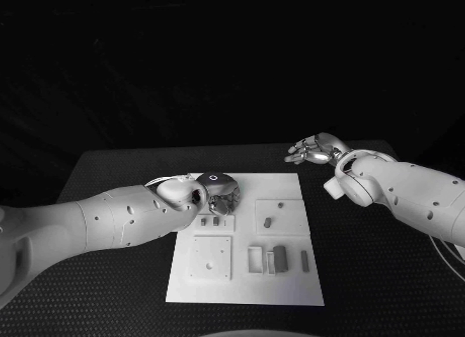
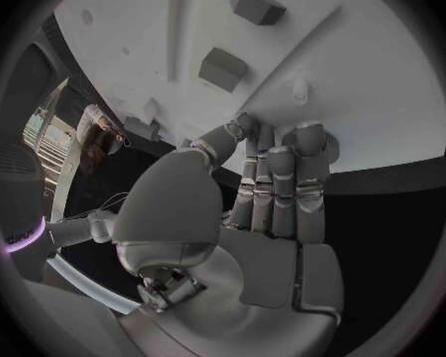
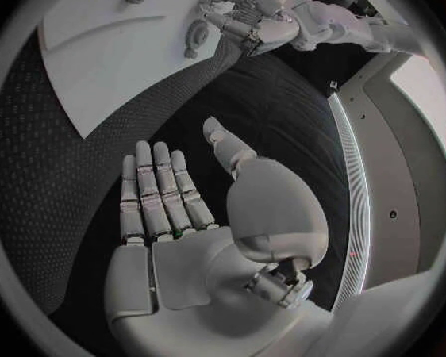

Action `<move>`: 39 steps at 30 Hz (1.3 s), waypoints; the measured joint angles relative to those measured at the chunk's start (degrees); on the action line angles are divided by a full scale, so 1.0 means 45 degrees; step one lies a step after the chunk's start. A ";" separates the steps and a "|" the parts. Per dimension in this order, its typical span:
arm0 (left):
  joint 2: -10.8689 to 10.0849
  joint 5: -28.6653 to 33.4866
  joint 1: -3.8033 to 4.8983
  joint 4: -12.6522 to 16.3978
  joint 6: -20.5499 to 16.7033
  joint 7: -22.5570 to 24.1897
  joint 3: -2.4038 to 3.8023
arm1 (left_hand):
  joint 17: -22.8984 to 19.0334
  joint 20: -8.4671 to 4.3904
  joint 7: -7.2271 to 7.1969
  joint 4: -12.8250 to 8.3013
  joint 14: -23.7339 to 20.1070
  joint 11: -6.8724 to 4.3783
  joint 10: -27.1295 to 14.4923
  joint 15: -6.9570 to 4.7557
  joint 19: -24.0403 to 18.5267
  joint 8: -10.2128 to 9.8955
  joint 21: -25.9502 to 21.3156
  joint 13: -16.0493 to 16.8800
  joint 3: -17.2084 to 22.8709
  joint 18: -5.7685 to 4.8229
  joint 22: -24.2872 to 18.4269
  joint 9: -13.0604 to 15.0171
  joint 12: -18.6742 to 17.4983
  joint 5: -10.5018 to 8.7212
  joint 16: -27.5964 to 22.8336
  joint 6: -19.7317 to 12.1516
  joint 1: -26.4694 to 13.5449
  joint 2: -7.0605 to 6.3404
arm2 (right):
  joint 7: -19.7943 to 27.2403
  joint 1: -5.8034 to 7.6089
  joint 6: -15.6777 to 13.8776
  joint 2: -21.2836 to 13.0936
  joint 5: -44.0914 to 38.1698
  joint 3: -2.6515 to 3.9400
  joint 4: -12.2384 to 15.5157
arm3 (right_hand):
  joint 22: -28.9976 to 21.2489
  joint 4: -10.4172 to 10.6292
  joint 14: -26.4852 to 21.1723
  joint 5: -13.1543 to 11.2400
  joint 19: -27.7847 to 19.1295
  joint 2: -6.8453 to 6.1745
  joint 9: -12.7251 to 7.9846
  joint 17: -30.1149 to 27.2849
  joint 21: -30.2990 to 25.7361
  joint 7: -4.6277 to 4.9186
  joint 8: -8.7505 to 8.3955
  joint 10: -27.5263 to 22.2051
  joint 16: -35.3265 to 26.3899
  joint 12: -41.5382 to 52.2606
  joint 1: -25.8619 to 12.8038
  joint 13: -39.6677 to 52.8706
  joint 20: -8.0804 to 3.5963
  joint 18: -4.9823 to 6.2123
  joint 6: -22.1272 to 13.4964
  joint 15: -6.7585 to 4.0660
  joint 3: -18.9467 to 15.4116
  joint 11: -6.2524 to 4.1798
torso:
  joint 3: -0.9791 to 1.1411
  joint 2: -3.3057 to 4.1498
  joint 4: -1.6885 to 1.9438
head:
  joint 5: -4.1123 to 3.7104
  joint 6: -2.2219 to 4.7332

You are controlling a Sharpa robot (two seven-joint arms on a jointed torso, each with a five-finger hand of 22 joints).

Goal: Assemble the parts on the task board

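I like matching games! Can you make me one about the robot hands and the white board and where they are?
Things:
1. left robot hand
2. right robot hand
3. task board
4. table

Places or looks:
A. black, under everything
B. over the board's far left part, fingers pointing down
C. white, in the middle of the table, with small grey parts on it
D. off the board, over the bare table at the far right, holding nothing

Right pairs: 1-B, 2-D, 3-C, 4-A

Task board (image 1: 293, 184) smooth matt white; table (image 1: 121, 175) black, dimpled texture.
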 measured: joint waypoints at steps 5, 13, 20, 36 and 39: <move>-0.0258 0.0287 -0.0007 0.0330 -0.0262 0.0102 0.0091 | -0.0025 -0.0043 -0.0035 0.0000 0.0025 0.0020 0.0023 -0.0021 0.0046 0.0000 0.0049 -0.0001 0.0000 -0.0081 -0.0001 0.0001 -0.0001 -0.0001 0.0000 0.0037 0.0009 0.0008 | 0.0000 0.0000 0.0000 0.0004 0.0001 0.0000 0.0000 | 0.0012 0.0000 0.0000 0.0000 0.0000 0.0000 0.0000 -0.0001 0.0000 0.0000 0.0000 0.0000 0.0000 0.0000 0.0000 -0.0005 0.0000 -0.0001 0.0000 0.0000 0.0000 0.0000 | 0.0001 0.0000 0.0001 | 0.0002 0.0010; -0.0507 0.0859 -0.0002 0.0627 -0.0533 0.0210 0.0383 | -0.0060 -0.0042 -0.0035 0.0031 0.0029 0.0001 0.0086 -0.0019 0.0047 -0.0001 0.0049 -0.0003 0.0030 -0.0088 -0.0002 0.0000 -0.0029 -0.0004 -0.0001 0.0037 0.0018 0.0016 | 0.0001 0.0000 0.0009 -0.0018 0.0001 0.0000 0.0009 | 0.0011 0.0000 0.0000 0.0000 0.0000 0.0000 -0.0011 0.0011 0.0000 0.0000 0.0000 0.0000 -0.0051 0.0000 0.0001 -0.0022 0.0000 0.0000 0.0000 0.0000 0.0000 0.0000 | 0.0015 -0.0005 0.0016 | 0.0038 0.0038; -0.1246 0.1021 -0.0001 0.1179 -0.0521 0.0216 0.0553 | -0.0074 -0.0069 -0.0036 -0.0003 0.0070 0.0001 0.0086 -0.0026 0.0113 -0.0003 0.0049 -0.0016 0.0066 -0.0108 -0.0003 -0.0003 -0.0040 0.0006 -0.0001 0.0035 0.0019 0.0015 | 0.0000 0.0000 0.0021 -0.0083 0.0002 0.0000 0.0025 | 0.0023 0.0000 0.0000 0.0000 0.0000 -0.0001 -0.0011 0.0010 0.0000 0.0000 0.0000 0.0000 -0.0051 0.0000 0.0001 -0.0021 0.0000 0.0000 0.0000 0.0000 0.0000 0.0000 | 0.0022 -0.0007 0.0023 | 0.0067 0.0045; -0.2381 0.1021 0.0036 0.1787 -0.0177 0.0147 0.0688 | -0.0098 -0.0064 -0.0054 -0.0006 0.0086 -0.0001 0.0083 -0.0037 0.0115 0.0014 0.0049 -0.0041 0.0062 -0.0110 -0.0005 -0.0024 -0.0088 0.0009 -0.0011 0.0015 0.0023 0.0006 | -0.0003 0.0000 0.0032 -0.0208 0.0004 0.0000 0.0048 | 0.0034 0.0000 0.0000 0.0000 0.0001 -0.0001 -0.0009 0.0020 0.0000 0.0000 0.0000 0.0000 -0.0050 0.0000 0.0001 -0.0048 0.0000 -0.0002 0.0000 0.0000 0.0000 0.0000 | -0.0017 -0.0018 0.0116 | 0.0111 0.0016; -0.2392 0.0997 0.0035 0.1748 -0.0135 0.0125 0.0679 | -0.0098 -0.0063 -0.0055 -0.0007 0.0086 -0.0001 0.0082 -0.0037 0.0115 0.0014 0.0049 -0.0039 0.0061 -0.0110 -0.0005 -0.0033 -0.0091 0.0009 -0.0011 0.0014 0.0023 0.0005 | -0.0003 0.0000 0.0034 -0.0209 0.0004 0.0000 0.0053 | 0.0034 0.0000 0.0000 0.0000 0.0000 -0.0001 -0.0009 0.0019 0.0000 0.0000 0.0000 0.0000 -0.0050 0.0000 0.0001 -0.0048 0.0000 0.0000 0.0000 0.0000 0.0000 0.0000 | -0.0026 -0.0013 0.0114 | 0.0132 0.0000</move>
